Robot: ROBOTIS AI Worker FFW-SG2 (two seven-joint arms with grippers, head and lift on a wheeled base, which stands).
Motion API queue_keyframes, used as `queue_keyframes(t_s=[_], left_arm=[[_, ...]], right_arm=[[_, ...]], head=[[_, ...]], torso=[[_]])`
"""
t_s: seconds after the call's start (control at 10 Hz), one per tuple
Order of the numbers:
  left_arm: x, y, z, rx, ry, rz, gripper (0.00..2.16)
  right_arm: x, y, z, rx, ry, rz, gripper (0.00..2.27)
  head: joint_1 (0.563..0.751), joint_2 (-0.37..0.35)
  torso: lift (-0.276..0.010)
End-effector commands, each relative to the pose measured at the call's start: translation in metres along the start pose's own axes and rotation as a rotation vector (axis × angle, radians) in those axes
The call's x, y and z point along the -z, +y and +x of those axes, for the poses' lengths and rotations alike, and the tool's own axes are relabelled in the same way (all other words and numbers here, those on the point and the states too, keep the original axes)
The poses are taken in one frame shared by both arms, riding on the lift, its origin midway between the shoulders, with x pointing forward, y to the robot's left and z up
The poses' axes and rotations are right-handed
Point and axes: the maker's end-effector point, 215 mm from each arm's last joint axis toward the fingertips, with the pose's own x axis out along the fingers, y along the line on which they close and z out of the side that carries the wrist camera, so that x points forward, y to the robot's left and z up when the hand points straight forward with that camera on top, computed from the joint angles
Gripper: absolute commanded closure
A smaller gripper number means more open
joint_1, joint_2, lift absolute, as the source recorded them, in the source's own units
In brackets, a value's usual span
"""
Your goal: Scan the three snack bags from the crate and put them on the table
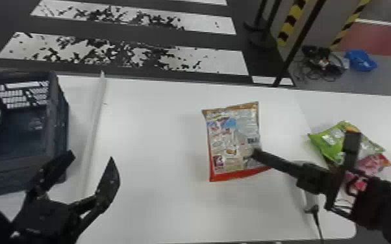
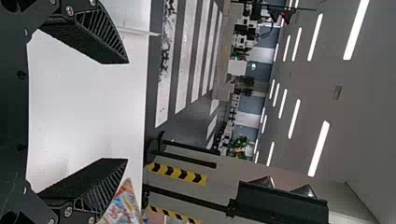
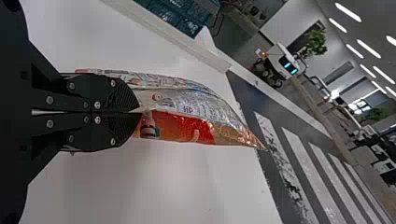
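R gripper (image 1: pixel 256 153) is clamped on edge of red bag (image 1: pixel 232 139); green bag (image 1: pixel 326 142) & pink bag (image 1: pixel 372 164) lie to its R, partly hidden. L gripper (image 1: pixel 91 157) has fingers apart, near crate (image 1: pixel 52 110); white ridge (image 1: pixel 96 120) runs btwn crate & red bag.

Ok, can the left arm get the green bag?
Probably not: the green bag lies far over on the robot's right, with the red-edged bag and right arm in the way. The left arm has open jaws, but it is over near the crate.

Left end effector (image 1: pixel 91 157) spread; likely snack bag (image 2: pixel 125 206) well beyond.
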Motion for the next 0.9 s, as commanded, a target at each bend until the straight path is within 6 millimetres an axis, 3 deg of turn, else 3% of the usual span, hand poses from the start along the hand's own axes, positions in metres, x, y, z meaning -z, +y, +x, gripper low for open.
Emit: queue_keyframes(t_s=[0.0, 0.1, 0.2, 0.4, 0.6, 0.8], left_arm=[[0.005, -0.004, 0.002, 0.001, 0.018, 0.007, 0.14], [0.007, -0.008, 0.002, 0.005, 0.03, 0.002, 0.14], [0.013, -0.01, 0.001, 0.008, 0.048, -0.002, 0.14], [0.021, -0.013, 0.0, 0.017, 0.069, -0.005, 0.14], [0.026, -0.014, -0.001, 0.023, 0.073, -0.004, 0.14], [0.026, -0.019, -0.004, 0.031, 0.045, -0.004, 0.14]], right_arm=[[-0.059, -0.007, -0.016, 0.021, -0.153, 0.013, 2.24], [-0.1, -0.04, -0.031, 0.111, -0.266, 0.024, 2.24], [-0.137, -0.092, -0.049, 0.235, -0.376, 0.049, 2.24], [-0.186, -0.204, -0.103, 0.553, -0.556, 0.129, 2.24], [-0.194, -0.283, -0.161, 0.813, -0.697, 0.268, 2.24], [-0.178, -0.337, -0.202, 0.969, -0.759, 0.371, 2.24]], head=[[0.695, -0.166], [0.695, -0.192], [0.695, -0.237], [0.695, -0.343], [0.695, -0.35], [0.695, -0.35]], torso=[[-0.094], [-0.094], [-0.094], [-0.094], [-0.094], [-0.094]])
